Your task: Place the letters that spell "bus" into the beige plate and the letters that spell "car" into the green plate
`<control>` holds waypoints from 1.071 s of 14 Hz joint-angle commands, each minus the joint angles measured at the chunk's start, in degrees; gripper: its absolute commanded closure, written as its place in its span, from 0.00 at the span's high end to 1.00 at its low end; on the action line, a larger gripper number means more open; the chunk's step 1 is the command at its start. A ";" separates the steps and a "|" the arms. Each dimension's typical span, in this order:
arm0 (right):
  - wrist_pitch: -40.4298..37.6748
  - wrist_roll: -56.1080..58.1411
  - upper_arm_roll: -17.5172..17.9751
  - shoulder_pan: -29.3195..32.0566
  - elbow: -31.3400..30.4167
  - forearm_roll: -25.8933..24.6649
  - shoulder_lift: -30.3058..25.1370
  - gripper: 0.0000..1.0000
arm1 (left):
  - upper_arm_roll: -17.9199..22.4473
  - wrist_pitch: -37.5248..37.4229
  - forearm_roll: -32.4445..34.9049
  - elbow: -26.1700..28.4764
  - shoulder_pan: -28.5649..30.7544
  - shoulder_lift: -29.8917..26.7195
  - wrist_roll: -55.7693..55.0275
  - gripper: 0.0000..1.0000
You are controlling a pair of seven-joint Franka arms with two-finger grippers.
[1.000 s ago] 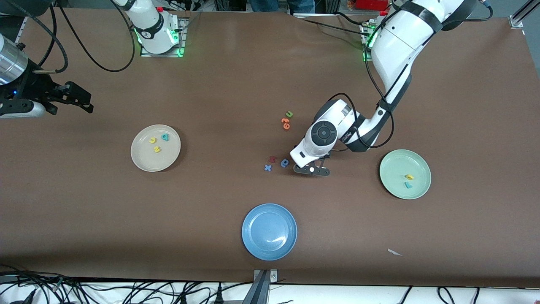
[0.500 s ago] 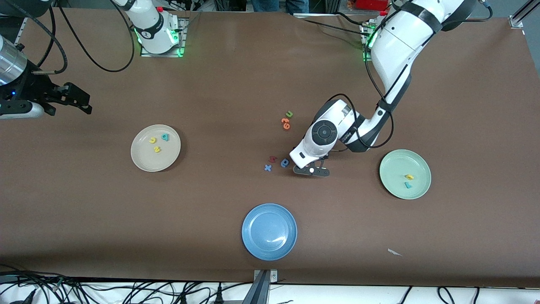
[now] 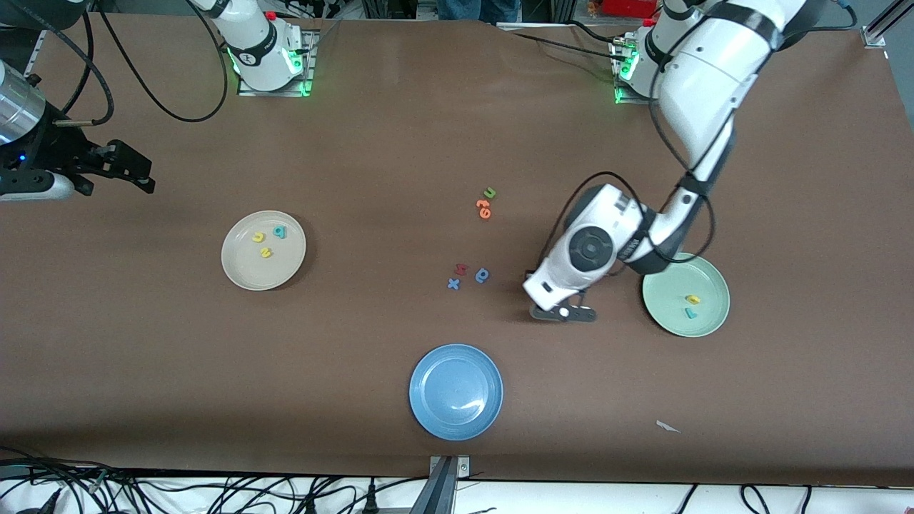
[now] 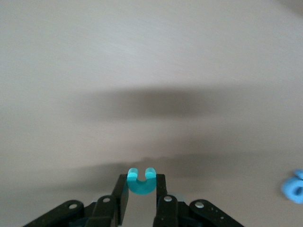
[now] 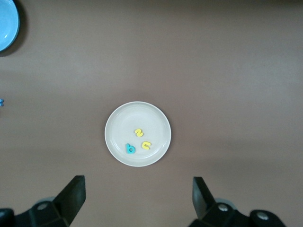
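My left gripper (image 3: 564, 312) is shut on a teal c (image 4: 141, 182), which sits pinched between the fingertips over bare table beside the green plate (image 3: 668, 293). That plate holds a yellow a (image 3: 692, 299) and a teal r (image 3: 690, 312). The beige plate (image 3: 246, 268) toward the right arm's end holds a yellow u (image 3: 258, 237), a yellow s (image 3: 265, 251) and a teal b (image 3: 279, 231). My right gripper (image 3: 136, 175) waits open, high above that end of the table. Its wrist view looks down on the beige plate (image 5: 123, 123) past the right gripper (image 5: 137, 196).
A blue plate (image 3: 455, 391) lies nearest the front camera, mid-table. Loose letters lie mid-table: a blue looped one (image 3: 483, 275), a red one (image 3: 460, 269), a blue x (image 3: 453, 283), orange ones (image 3: 483, 208) and a green u (image 3: 490, 192). A paper scrap (image 3: 668, 426) lies near the front edge.
My left gripper has moved away from the loose blue and red letters toward the green plate, carrying the teal c. The right arm has stayed still.
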State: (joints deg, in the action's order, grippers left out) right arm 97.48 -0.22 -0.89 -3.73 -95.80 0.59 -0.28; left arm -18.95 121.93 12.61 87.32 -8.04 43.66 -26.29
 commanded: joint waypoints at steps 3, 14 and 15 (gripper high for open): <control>-1.24 -0.49 0.10 0.22 1.59 -1.11 0.10 1.00 | -0.56 -9.51 1.01 0.57 11.36 -4.81 15.79 0.13; -2.30 0.57 0.01 0.30 1.94 -2.43 -0.16 1.00 | -0.30 -16.64 3.82 -0.04 18.23 -5.51 24.71 1.00; -2.38 0.57 0.01 0.22 1.94 -2.43 -0.16 1.00 | -0.21 -16.73 3.74 -0.57 18.41 -5.95 24.53 1.00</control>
State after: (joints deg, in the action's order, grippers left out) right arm 96.53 -0.12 -1.07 -3.73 -95.07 -1.01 -0.40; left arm -18.84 106.24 15.40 87.13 9.57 39.53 -1.82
